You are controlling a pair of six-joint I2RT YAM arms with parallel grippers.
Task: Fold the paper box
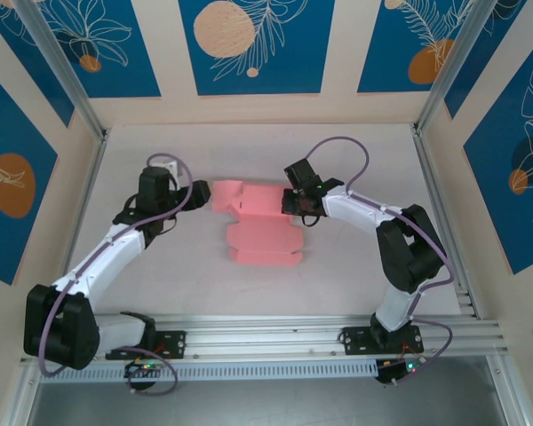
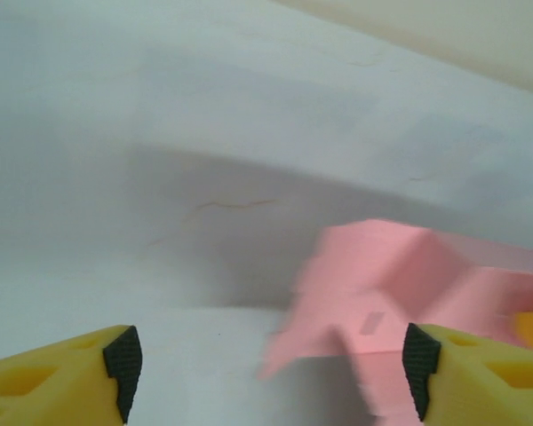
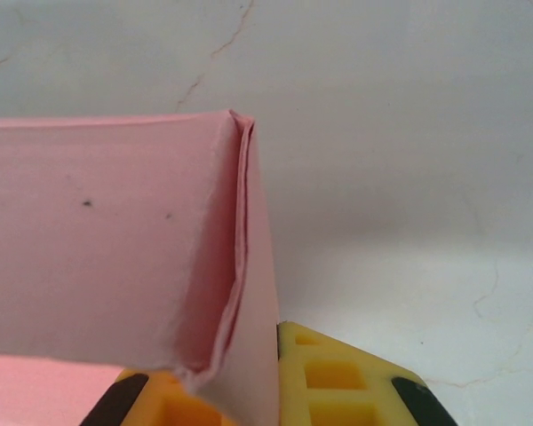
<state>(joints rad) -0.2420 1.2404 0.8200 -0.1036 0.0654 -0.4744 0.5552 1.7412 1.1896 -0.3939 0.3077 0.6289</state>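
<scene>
In the right pincer (image 1: 295, 202), paper box (image 1: 258, 226) edge (open table (image 1: 355, 151) beyond)

you have the pale pink thin-card paper box (image 1: 259, 232) near the middle of the table, not closed up, a partly folded cut-out; from above, one long panel runs left to right with a notched flap at its left end, and a second panel spreads flat toward the near side; in the right wrist view (image 3: 107, 240) two layers meet in a raised crease at its right end; in the left wrist view (image 2: 382, 284) its left end looks blurred and lifted.
</scene>
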